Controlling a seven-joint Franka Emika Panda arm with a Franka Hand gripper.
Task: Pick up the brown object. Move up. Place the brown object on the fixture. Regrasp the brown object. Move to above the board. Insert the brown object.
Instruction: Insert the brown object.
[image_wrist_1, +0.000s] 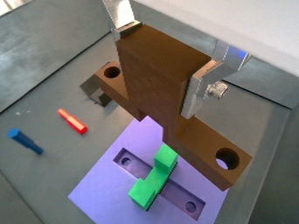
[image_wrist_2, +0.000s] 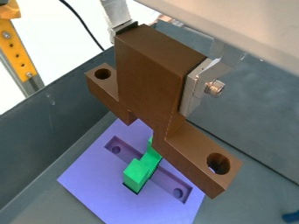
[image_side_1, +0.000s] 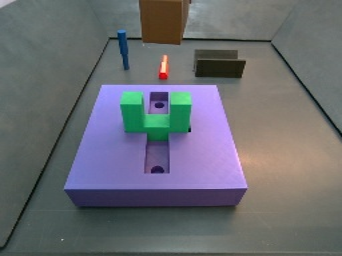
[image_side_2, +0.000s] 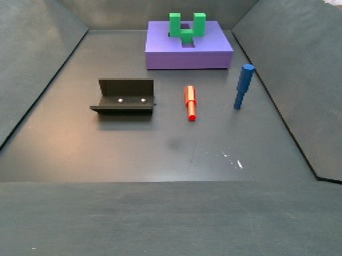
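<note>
The gripper (image_wrist_1: 158, 66) is clamped on the brown object (image_wrist_1: 163, 87), with one silver finger (image_wrist_1: 201, 87) pressed flat on its side and another finger (image_wrist_1: 121, 16) at the opposite side, and it holds the piece high in the air above the board (image_wrist_1: 111, 188). In both wrist views the brown object hangs with its thick middle block between the fingers and its two arms with round holes spread out below. In a side view only its lower part (image_side_1: 163, 20) shows at the top edge of the picture, well above the tabletop (image_side_1: 287, 150), and I think it is over the far end of the board (image_side_1: 158, 150), but the depth is hard to judge from there. The green block (image_side_1: 154, 113) stands upright on the board across the central slot (image_side_1: 158, 160), and part of the slot in front of it is free. The board has open floor on all its sides and the grey walls stay apart from it. The fixture (image_side_2: 124, 97) stands alone, well apart from the board (image_side_2: 190, 48). The small red bar (image_side_2: 190, 102) lies between the fixture and the blue peg (image_side_2: 245, 86), and both lie clear of the board. Nothing else lies on the floor.
</note>
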